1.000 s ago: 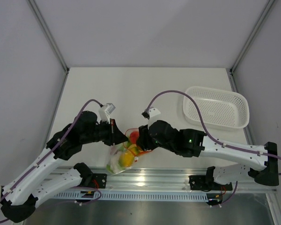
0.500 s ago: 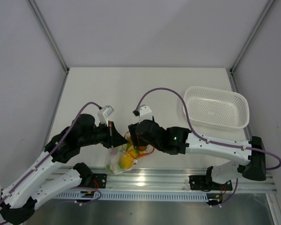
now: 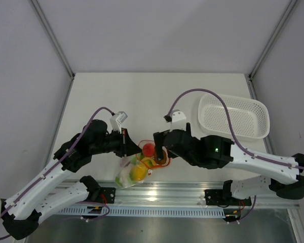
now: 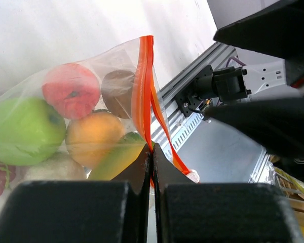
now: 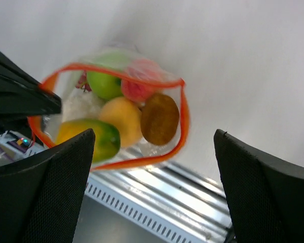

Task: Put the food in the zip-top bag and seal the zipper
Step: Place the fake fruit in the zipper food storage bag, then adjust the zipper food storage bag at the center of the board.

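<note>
The clear zip-top bag point(image 3: 134, 169) hangs near the table's front edge with the food inside: red point(image 5: 141, 87), green point(image 5: 105, 81), orange point(image 5: 122, 119), brown point(image 5: 159, 119), whitish and yellow-green pieces. Its red-orange zipper point(image 5: 184, 116) forms an open loop around the mouth in the right wrist view. My left gripper point(image 4: 152, 151) is shut on the zipper strip point(image 4: 143, 86) at the bag's left end and holds it up. My right gripper point(image 5: 152, 177) is open and empty, above the bag's mouth, touching nothing; it is right of the bag in the top view point(image 3: 159, 147).
A white perforated basket point(image 3: 234, 115) stands at the back right. The metal rail point(image 3: 157, 195) runs along the table's front edge just under the bag. The two arms meet over the bag in the middle front.
My right gripper has drawn back to the right, away from the bag's mouth. The left gripper has kept its hold on the zipper, and the bag's mouth now shows more open.
</note>
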Controlling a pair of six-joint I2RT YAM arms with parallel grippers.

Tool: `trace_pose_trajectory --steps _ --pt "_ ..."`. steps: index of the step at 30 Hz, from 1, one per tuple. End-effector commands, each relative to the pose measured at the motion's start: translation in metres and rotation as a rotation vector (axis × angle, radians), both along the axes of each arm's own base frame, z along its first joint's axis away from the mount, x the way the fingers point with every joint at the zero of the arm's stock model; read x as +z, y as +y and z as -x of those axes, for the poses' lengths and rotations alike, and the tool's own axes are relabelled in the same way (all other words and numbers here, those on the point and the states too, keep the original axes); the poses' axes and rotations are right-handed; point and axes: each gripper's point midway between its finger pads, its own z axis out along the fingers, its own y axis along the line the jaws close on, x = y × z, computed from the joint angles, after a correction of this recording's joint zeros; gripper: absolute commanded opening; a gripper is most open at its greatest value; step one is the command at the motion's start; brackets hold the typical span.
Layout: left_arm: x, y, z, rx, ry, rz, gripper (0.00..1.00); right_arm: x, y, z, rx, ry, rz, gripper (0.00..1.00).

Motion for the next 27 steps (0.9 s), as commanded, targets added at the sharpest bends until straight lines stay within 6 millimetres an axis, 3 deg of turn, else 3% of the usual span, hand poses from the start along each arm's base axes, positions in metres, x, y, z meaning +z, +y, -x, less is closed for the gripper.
trace_pose_trajectory --steps 1,3,4,7,13,17,27 --pt "0.030 -0.009 -0.006 -0.005 -0.056 0.086 0.00 -0.022 -0.038 0.013 -0.024 0.143 -0.093 0.98" --pt "0.031 -0.011 -0.009 -0.003 -0.056 0.087 0.01 -0.008 -0.034 0.032 0.030 0.202 -0.262 0.91" --pt "0.031 -0.012 -0.009 -0.005 -0.056 0.089 0.01 -0.018 -0.034 0.040 0.048 0.228 -0.277 0.87" --pt "0.032 -0.016 -0.010 -0.015 -0.053 0.097 0.01 -0.010 -0.022 0.067 0.122 0.291 -0.375 0.89" --pt "0.035 -0.018 -0.011 -0.026 -0.057 0.102 0.01 -0.012 0.023 0.113 0.252 0.316 -0.339 0.84" --pt "0.037 -0.017 -0.010 -0.029 -0.061 0.107 0.01 -0.014 0.040 0.112 0.227 0.294 -0.335 0.84" --pt "0.036 -0.015 -0.004 -0.043 -0.062 0.109 0.01 -0.008 0.043 0.084 0.117 0.268 -0.413 0.69"
